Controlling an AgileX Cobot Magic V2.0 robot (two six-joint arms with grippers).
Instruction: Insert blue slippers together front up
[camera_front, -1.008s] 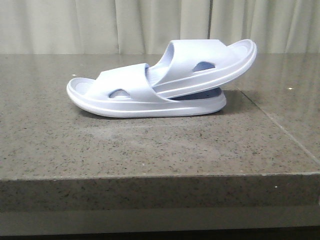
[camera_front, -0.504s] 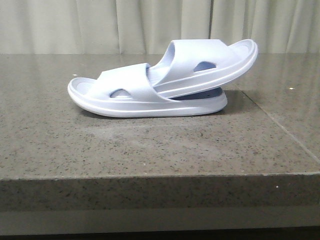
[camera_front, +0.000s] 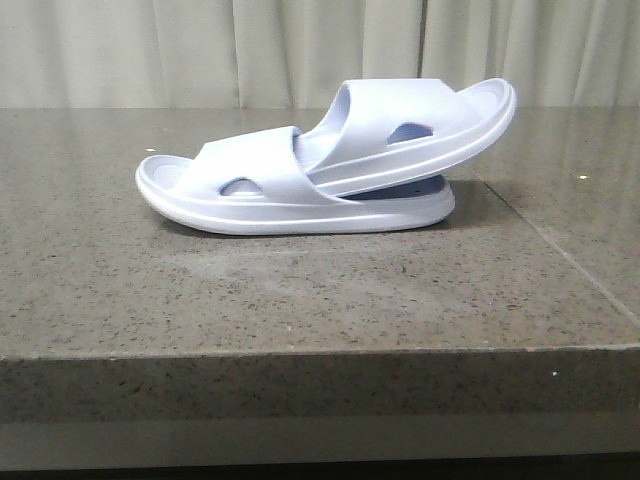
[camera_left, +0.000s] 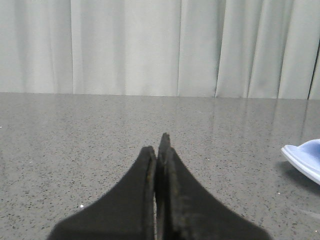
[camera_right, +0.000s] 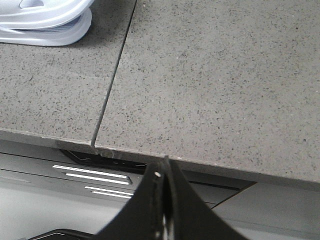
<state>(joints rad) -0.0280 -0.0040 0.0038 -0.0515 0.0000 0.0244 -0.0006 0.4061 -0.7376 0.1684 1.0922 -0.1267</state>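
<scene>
**Mia:** What do the slippers (camera_front: 320, 170) look like?

**Ben:** They are very pale blue, almost white. Each one has a thick sole and a wide strap with an oval hole in its side.

**Mia:** Where are they?

**Ben:** On the table (camera_front: 300, 300), near the middle, a bit toward the back. One slipper lies flat, turned sideways, with one end to the left and the other to the right.

**Mia:** And the other one?

**Ben:** It is pushed under the strap of the flat one. Its right end sticks up and out, past the end of the flat slipper. So it sits tilted, and the two touch.

**Mia:** What is the table like?

**Ben:** Grey stone with little specks. A thin line runs across it on the right side. A pale curtain (camera_front: 250, 50) hangs behind it.

**Mia:** What about the left hand (camera_left: 159, 145)?

**Ben:** Its two black fingers are pressed together with nothing between them. It is well to the left of the slippers. Only a slipper tip shows at the edge of its view.

**Mia:** And the right hand (camera_right: 162, 167)?

**Ben:** Its fingers are together too, and they hold nothing. It hangs by the front edge of the table, apart from the slippers.
</scene>
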